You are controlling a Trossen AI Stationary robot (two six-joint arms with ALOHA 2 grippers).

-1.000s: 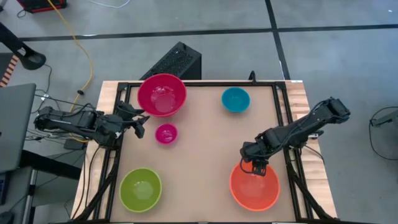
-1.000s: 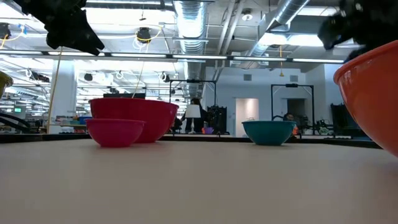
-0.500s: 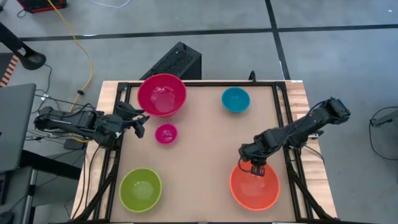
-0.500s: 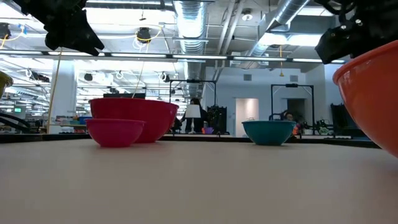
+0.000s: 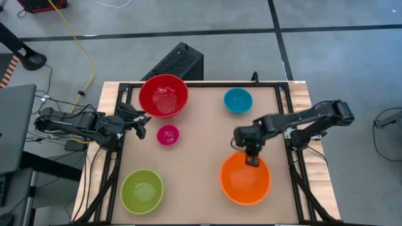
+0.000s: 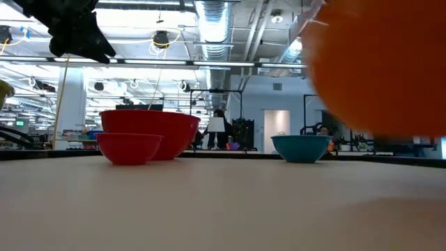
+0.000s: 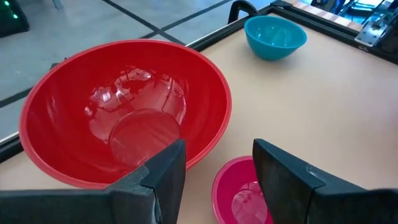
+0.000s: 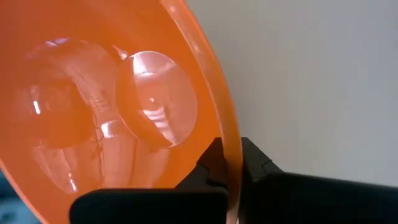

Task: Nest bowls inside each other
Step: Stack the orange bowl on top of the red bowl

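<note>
My right gripper [image 5: 252,161] is shut on the orange bowl [image 5: 245,180], which hangs in the air over the table's near right part; its underside [image 6: 380,63] fills the low view's upper right. The red bowl [image 5: 163,95] stands at the far left with the small pink bowl [image 5: 168,135] just in front of it. The blue bowl [image 5: 237,100] stands at the far right and the green bowl [image 5: 142,191] at the near left. My left gripper [image 7: 217,171] waits open above the table's left edge, beside the pink bowl [image 7: 239,196]. My right gripper holds the orange bowl by the far part of its rim [image 8: 224,134], one finger inside the bowl and one outside. The fingers come from above, slanting down. The bowl is lifted clear of the table and hangs below the fingers.
A black frame [image 5: 282,119] runs along the table's left, far and right sides. Bare tabletop [image 5: 201,144] lies in the middle, between the bowls. Beyond the table the low view shows a large hall with a person far off.
My right gripper has shut on the orange bowl's rim and has gone up and toward the table's left and far side. The orange bowl, which stood on the table, has been lifted clear and carried a little leftward.
</note>
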